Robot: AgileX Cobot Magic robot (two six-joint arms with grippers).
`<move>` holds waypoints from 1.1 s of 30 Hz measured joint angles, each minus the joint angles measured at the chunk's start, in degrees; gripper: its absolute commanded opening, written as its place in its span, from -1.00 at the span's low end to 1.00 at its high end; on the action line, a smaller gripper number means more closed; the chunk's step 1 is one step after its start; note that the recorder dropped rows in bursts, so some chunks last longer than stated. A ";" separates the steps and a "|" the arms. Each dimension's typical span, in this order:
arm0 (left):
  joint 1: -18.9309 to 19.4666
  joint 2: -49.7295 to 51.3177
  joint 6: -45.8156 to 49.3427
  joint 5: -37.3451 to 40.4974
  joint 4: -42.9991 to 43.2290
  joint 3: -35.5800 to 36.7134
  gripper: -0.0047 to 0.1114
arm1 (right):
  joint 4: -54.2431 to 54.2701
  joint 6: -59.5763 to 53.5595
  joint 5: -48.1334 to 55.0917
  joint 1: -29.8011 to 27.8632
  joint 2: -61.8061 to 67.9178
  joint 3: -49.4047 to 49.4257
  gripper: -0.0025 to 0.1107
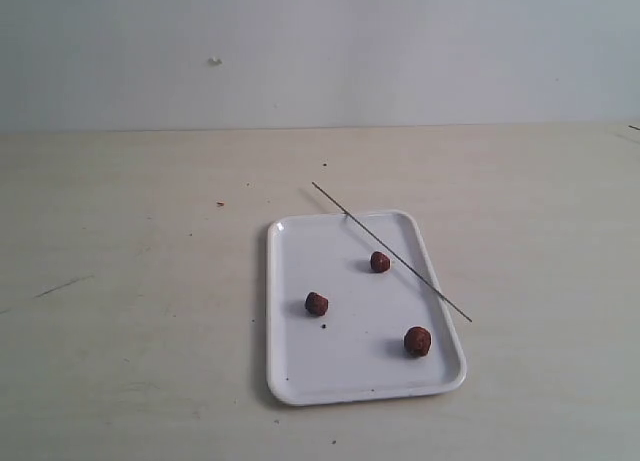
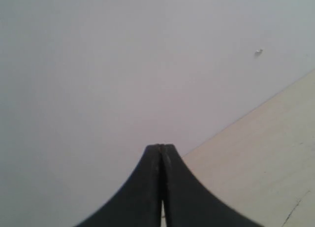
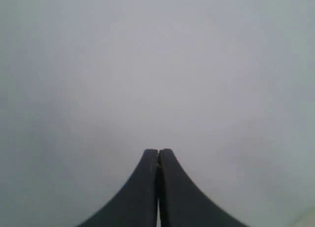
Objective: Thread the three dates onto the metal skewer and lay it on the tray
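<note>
A small, wrinkled, dark reddish-brown date (image 1: pixel 380 262) lies on the far part of a flat white rectangular tray (image 1: pixel 340 371) with rounded corners and a low rim. A second date (image 1: pixel 317 303) of the same kind sits nearer the tray's left rim, and a third date (image 1: pixel 418 341) rests close to the near right corner. All three are well apart from one another.

A thin, straight, grey metal skewer (image 1: pixel 392 252) lies slantwise over the tray's far right part. It passes just beside the first date, and both its ends stick out past the rim. None of the dates is on it.

The tray rests on a pale wooden table (image 1: pixel 120 281) in front of a plain light-grey wall (image 1: pixel 400 51).

Neither arm shows in the exterior view. In its wrist view the black left gripper (image 2: pixel 161 147) has its jaws pressed together on nothing. The black right gripper (image 3: pixel 158 150) is likewise closed and empty.
</note>
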 measured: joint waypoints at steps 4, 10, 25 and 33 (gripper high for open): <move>0.00 0.00 0.00 0.00 0.00 0.00 -0.92 | 2.92 -8.05 0.20 0.00 0.00 -3.56 -0.96; 0.00 0.00 0.00 0.00 0.00 0.00 -0.92 | 8.75 -22.38 9.53 0.00 3.00 -12.66 -0.96; 0.00 0.00 0.00 0.00 0.00 0.00 -0.92 | 8.42 -35.80 28.85 0.00 34.21 -39.29 -0.96; 0.00 0.00 0.00 0.00 0.00 0.00 -0.92 | -3.34 -44.47 67.02 0.00 70.24 -68.16 -0.89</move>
